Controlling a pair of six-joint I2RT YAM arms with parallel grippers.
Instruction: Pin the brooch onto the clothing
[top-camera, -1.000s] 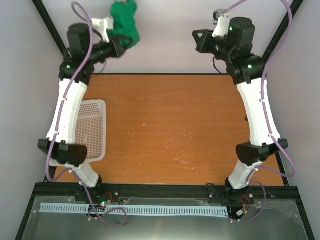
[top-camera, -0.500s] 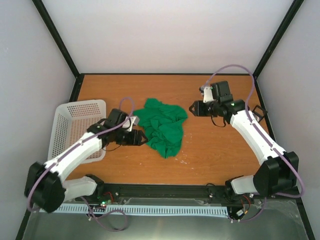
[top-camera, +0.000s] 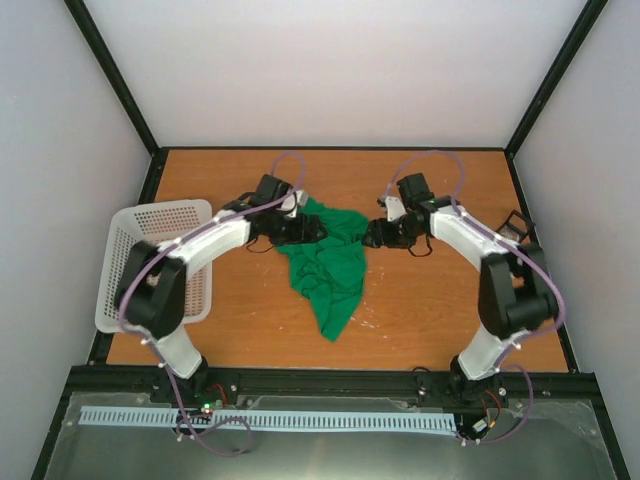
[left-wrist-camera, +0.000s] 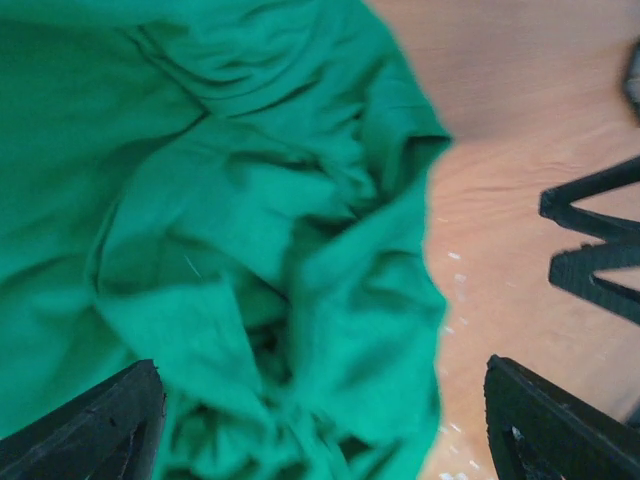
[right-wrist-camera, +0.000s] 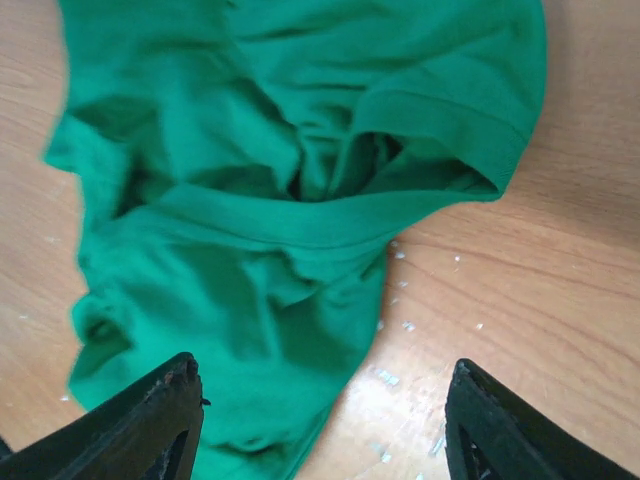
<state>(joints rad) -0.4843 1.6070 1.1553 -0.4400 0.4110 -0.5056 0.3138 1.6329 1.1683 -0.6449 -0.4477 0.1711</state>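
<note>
While the crumpled green T-shirt lies mid-counter, the left end effector sits at its upper left edge and the right end effector at its upper right. Both have their jaws spread apart over the fabric, clamping nothing. A white mesh basket stands at the counter's left side.

The orange-brown wooden counter carries a crumpled bright green fabric T-shirt at its middle, a white plastic mesh basket at its left edge, and a small black square frame near its right edge.
</note>
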